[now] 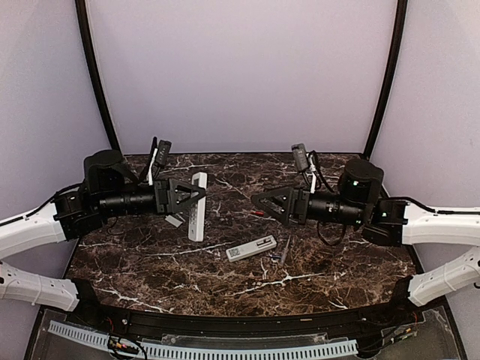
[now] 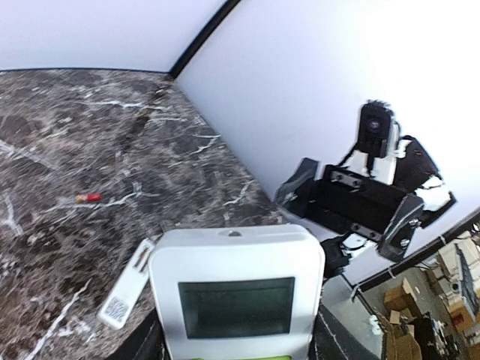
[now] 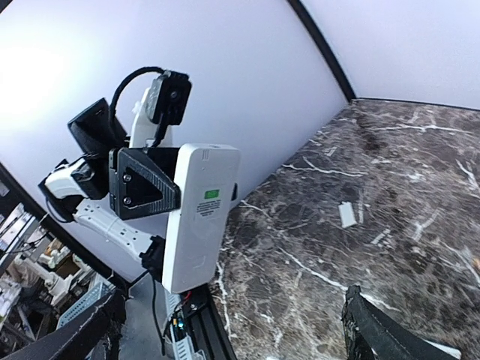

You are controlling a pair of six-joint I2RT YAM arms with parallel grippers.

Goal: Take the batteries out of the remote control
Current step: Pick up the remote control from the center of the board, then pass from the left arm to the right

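My left gripper (image 1: 196, 196) is shut on a white remote control (image 1: 198, 206) and holds it above the table, long axis roughly upright. In the left wrist view its dark screen (image 2: 236, 300) faces the camera. In the right wrist view its back (image 3: 199, 214), with a green label, faces my right gripper (image 3: 232, 337). No cell shows in that back. A small red battery (image 1: 257, 213) lies on the marble between the arms, also visible as the red battery (image 2: 88, 197). My right gripper (image 1: 262, 201) hangs open and empty, facing the remote.
A second white remote (image 1: 251, 248) lies flat at mid-table, label up (image 2: 127, 283). A slim dark piece (image 1: 285, 251) lies beside it. A small flat white cover (image 3: 346, 214) rests on the marble table (image 1: 150, 262) under the left gripper.
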